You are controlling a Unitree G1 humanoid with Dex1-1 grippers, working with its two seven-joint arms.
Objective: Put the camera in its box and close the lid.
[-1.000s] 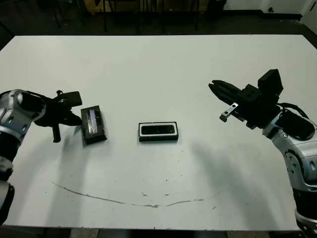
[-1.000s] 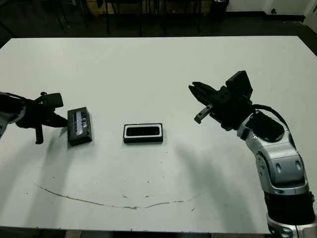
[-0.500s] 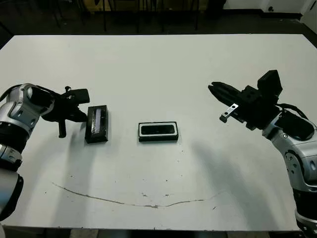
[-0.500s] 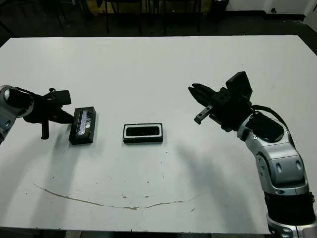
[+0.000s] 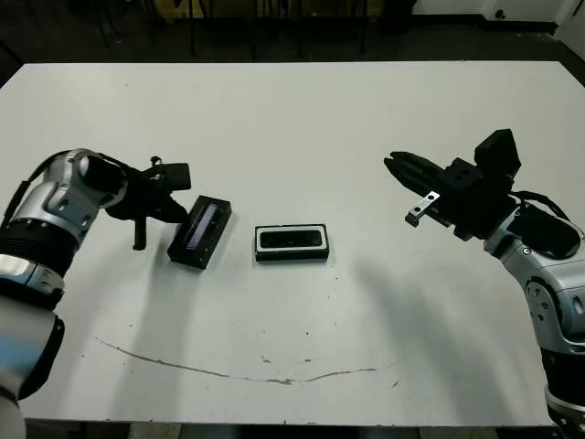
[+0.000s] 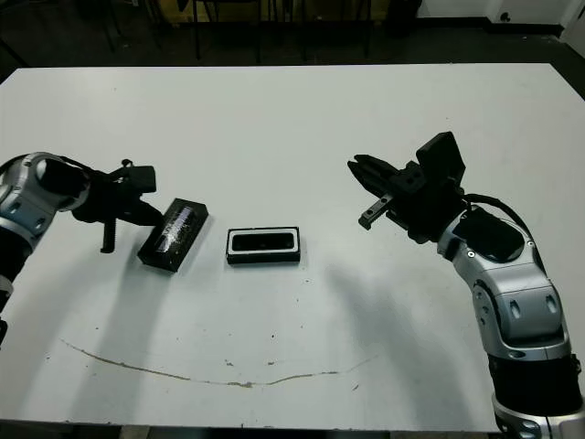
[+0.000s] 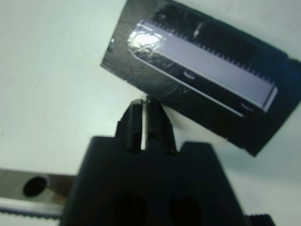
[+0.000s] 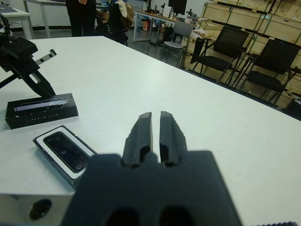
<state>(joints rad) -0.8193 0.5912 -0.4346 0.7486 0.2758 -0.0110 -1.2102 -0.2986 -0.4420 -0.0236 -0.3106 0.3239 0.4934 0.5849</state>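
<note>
A: What lies at the left of the white table [image 5: 292,119]?
B: The left gripper [image 5: 174,197], fingers pressed together and holding nothing, its tip at the lid [image 5: 199,232]; the lid's long axis runs diagonally, its near end angled away from the box [image 5: 292,242].
A: And in the middle?
B: The box sits just right of the lid, long axis crosswise. The camera [image 5: 292,240] already lies inside, framed by the white lining.
A: The right side?
B: The right gripper [image 5: 391,161] hovers well apart, fingers nearly closed, empty. The left arm is nearer; closing likely requires turning the lid parallel to the box
</note>
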